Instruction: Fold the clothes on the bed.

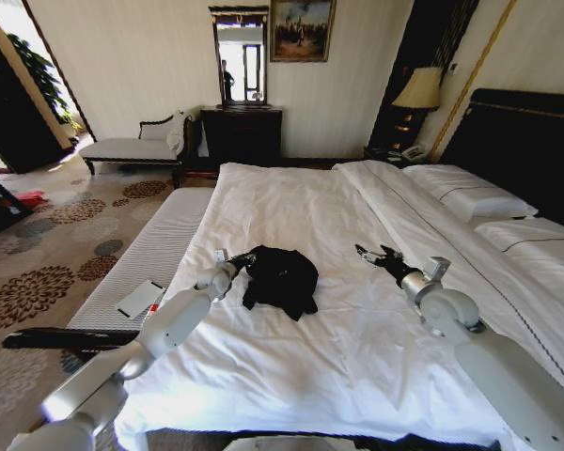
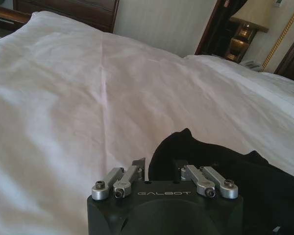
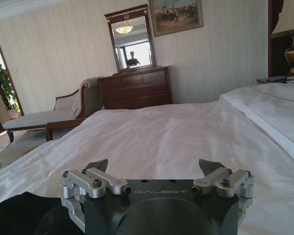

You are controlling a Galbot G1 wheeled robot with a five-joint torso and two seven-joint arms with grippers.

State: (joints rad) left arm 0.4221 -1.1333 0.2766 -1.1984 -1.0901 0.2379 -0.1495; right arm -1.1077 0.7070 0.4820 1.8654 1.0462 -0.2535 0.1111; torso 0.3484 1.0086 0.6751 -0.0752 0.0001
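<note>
A black, soft-fabric sleeveless top point(image 1: 282, 277) lay crumpled in a small heap on the large bed with white sheets and a tall dark wood headboard point(image 1: 291, 202), on the foot half of the mattress and well short of the white pillows point(image 1: 470, 193) stacked against the headboard. The robot's left pincer point(image 1: 245, 259) reached in from the foot of the bed and met the near edge of the black heap; the fabric bunched over its fingertips, and they were still a little apart, as seen from the wrist camera, where the dark cloth point(image 2: 220, 171) covered the space beyond the left pincer point(image 2: 161, 164). The right pincer point(image 1: 368, 254) hovered over bare sheet on the headboard side of the top, apart from it, its two dark fingers spread wide with nothing between them; the wrist camera confirmed the gap in the right pincer point(image 3: 154, 166), with a corner of the black garment point(image 3: 24, 213) beside the wrist. Beyond the foot of the bed ran a narrow white padded bench point(image 1: 155, 249), and farther off a dark wooden dresser point(image 1: 242, 133) stood under a framed mirror point(image 1: 240, 54).
</note>
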